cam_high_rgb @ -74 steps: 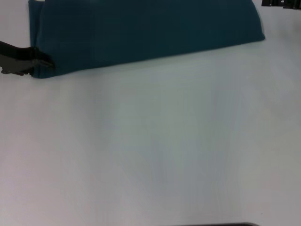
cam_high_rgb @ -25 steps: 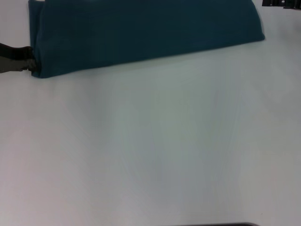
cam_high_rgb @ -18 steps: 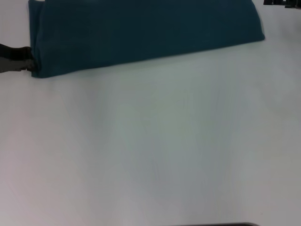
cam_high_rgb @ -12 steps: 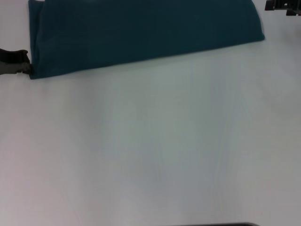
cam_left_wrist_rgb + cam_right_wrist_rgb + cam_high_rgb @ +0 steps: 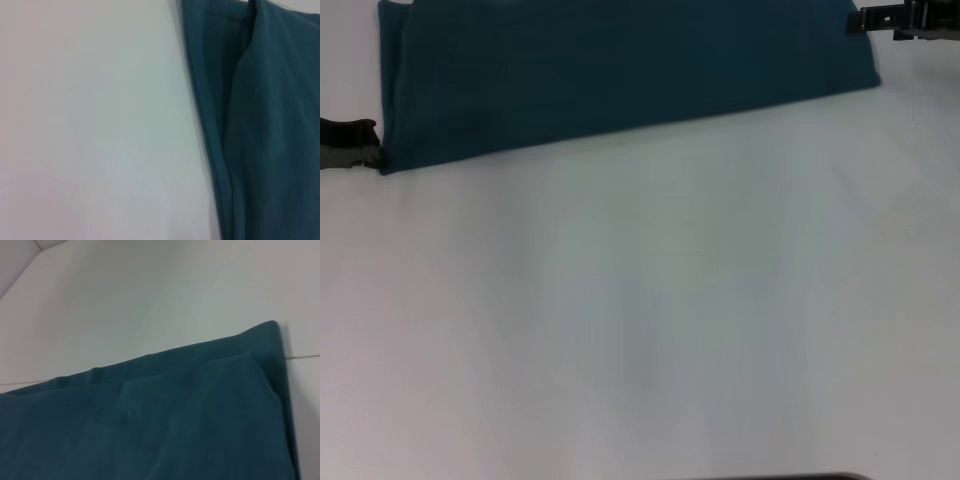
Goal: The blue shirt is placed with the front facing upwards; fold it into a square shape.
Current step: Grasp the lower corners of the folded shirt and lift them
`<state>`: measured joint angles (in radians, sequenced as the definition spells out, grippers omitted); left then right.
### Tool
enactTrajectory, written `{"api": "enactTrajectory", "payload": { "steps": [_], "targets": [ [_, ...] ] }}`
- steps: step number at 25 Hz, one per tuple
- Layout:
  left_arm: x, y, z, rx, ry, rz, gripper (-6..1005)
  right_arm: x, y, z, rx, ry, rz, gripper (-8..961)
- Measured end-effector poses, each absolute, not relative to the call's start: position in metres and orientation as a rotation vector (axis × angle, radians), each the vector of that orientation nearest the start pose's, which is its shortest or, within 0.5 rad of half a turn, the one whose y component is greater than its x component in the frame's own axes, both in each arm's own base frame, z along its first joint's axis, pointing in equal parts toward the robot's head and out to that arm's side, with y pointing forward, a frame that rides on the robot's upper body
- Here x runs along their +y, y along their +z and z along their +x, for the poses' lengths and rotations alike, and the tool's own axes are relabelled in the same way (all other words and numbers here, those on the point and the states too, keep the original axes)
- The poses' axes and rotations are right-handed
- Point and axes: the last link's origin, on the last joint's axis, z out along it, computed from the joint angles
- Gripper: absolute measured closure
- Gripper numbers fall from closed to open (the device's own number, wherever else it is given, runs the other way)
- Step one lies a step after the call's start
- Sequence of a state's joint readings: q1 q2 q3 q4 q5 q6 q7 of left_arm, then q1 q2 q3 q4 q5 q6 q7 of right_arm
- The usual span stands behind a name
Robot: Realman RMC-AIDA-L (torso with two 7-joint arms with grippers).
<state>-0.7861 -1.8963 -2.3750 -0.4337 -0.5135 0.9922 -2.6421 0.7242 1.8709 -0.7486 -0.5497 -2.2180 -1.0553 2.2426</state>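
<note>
The white desk (image 5: pixel 650 320) takes up most of the head view, bare and pale across its near part. At its far side lies the blue shirt (image 5: pixel 620 70), a long dark teal band stretched from the left edge of that view almost to the right, its near edge slanting so that the left end sits closer to the robot than the right end. No lettering shows on the cloth facing up. In the left wrist view the blue shirt (image 5: pixel 265 130) shows several stacked layers with a hemmed border running along the desk (image 5: pixel 95 125), so it lies folded over on itself. The right wrist view shows a corner of the blue shirt (image 5: pixel 165 425), again with one layer lying on another, flat on the desk (image 5: pixel 150 300).

The left gripper (image 5: pixel 350 145) sits at the left edge of the head view, just beside the shirt's near left corner; its fingers are together. The right gripper (image 5: pixel 905 17) is at the far right, just beside the shirt's far right end, and whether its fingers are apart or together cannot be told.
</note>
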Motion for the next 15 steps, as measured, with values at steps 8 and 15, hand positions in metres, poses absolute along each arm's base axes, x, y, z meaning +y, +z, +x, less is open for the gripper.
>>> {"api": "enactTrajectory", "payload": {
  "steps": [8,15],
  "targets": [
    [0.412,0.039,-0.331,-1.729,0.036,-1.858,994,0.435,0.067,0.309,1.421,0.293,-2.018,23],
    [0.412,0.038,-0.329,-1.729,0.04,-1.866,993,0.435,0.062,0.317,1.423,0.25,-1.987,23]
  ]
}}
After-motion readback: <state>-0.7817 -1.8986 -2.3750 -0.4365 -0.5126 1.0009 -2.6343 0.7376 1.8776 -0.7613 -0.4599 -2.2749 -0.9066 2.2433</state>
